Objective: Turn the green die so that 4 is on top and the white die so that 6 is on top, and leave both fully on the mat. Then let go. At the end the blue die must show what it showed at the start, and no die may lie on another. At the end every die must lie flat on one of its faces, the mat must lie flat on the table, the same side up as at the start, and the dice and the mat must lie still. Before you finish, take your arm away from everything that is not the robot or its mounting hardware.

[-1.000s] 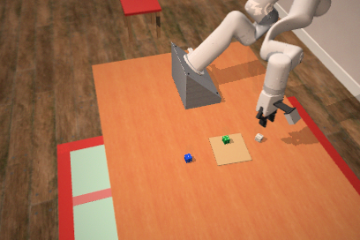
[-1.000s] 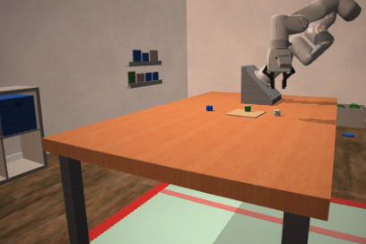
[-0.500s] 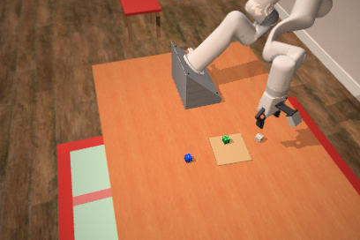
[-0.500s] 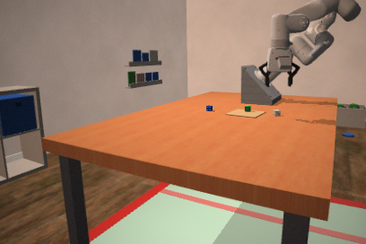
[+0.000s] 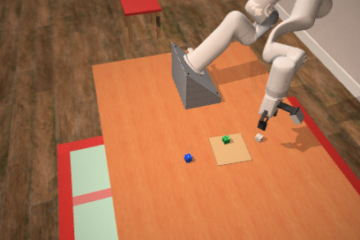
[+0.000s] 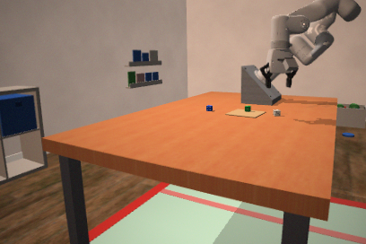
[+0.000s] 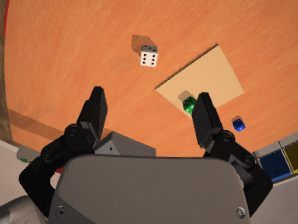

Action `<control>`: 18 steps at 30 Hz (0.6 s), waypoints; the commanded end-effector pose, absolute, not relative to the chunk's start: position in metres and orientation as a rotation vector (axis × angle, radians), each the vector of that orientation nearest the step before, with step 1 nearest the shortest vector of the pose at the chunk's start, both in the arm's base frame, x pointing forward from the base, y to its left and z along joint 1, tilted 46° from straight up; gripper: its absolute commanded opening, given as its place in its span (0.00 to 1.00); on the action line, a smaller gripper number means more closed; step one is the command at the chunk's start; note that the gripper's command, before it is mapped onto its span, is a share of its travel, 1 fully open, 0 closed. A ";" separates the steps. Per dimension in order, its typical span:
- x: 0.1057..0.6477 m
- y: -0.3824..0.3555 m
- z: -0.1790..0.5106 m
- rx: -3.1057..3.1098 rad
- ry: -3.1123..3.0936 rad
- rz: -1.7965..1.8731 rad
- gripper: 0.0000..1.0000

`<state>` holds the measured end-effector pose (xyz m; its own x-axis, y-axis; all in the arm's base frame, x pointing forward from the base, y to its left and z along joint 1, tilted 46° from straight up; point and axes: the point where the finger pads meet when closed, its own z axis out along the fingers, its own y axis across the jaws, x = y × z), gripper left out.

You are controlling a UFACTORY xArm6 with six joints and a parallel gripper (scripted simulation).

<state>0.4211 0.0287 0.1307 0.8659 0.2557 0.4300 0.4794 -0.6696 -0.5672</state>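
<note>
The green die (image 5: 226, 139) (image 6: 248, 108) (image 7: 189, 105) sits on the tan mat (image 5: 232, 154) (image 6: 238, 113) (image 7: 220, 72), near one edge; its pips are too small to read. The white die (image 5: 258, 138) (image 6: 276, 113) (image 7: 149, 57) lies on the table beside the mat, off it. In the wrist view its bright face, seemingly the top, shows six pips. The blue die (image 5: 188, 158) (image 6: 209, 108) (image 7: 238, 124) lies on the table on the mat's other side; its top number is unclear. My gripper (image 5: 281, 121) (image 6: 278, 85) (image 7: 151, 100) is wide open and empty, above the table.
The grey wedge-shaped base (image 5: 194, 91) (image 6: 256, 88) (image 7: 125, 146) of the arm stands on the orange table (image 5: 154, 199) (image 6: 179, 135) (image 7: 65, 50), behind the dice. The table's side edge runs beyond the white die in the top view.
</note>
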 end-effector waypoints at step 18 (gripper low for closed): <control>0.419 0.037 0.122 -2.120 -1.255 -0.707 1.00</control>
